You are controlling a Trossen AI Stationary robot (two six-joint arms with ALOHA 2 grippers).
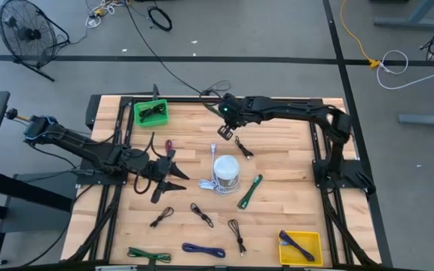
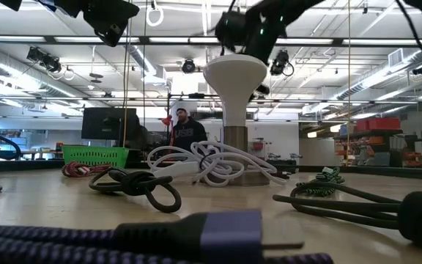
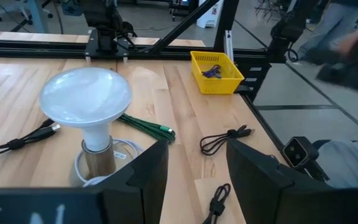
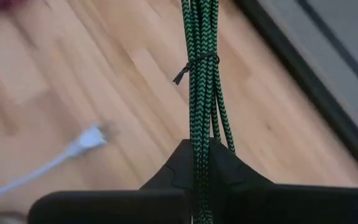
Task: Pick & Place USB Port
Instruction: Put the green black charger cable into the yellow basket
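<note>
Your right end effector (image 4: 199,163) is closed on a bundled green-and-black braided cable (image 4: 199,74), the cable running up between its fingers, tied off with a small black wrap. In the high view that end effector (image 1: 227,113) is toward the far side of the table (image 1: 292,150), a little to the right of the green bin (image 1: 151,112), and appears raised off the wood; you can't make out the cable itself from above. So the pick looks done and you're in the carry step (judging from the closed grip and the lifted arm).

Your left end effector (image 1: 173,175) hangs just left of the white lamp (image 1: 226,172), fingers spread and holding nothing; the left wrist view shows the gap between its fingers (image 3: 148,168) with black cables on the table beyond.

Which bin takes this cable isn't shown. The green bin is much the nearer and already holds a dark cable; the yellow bin (image 1: 301,246) sits at the near right corner, well apart. Whichever you choose, the next move calls for carrying the bundle over the rim, lowering until the dangling end clears the wall, then opening. Watch the loose tail: it could catch on the rim or drape outside.
</note>
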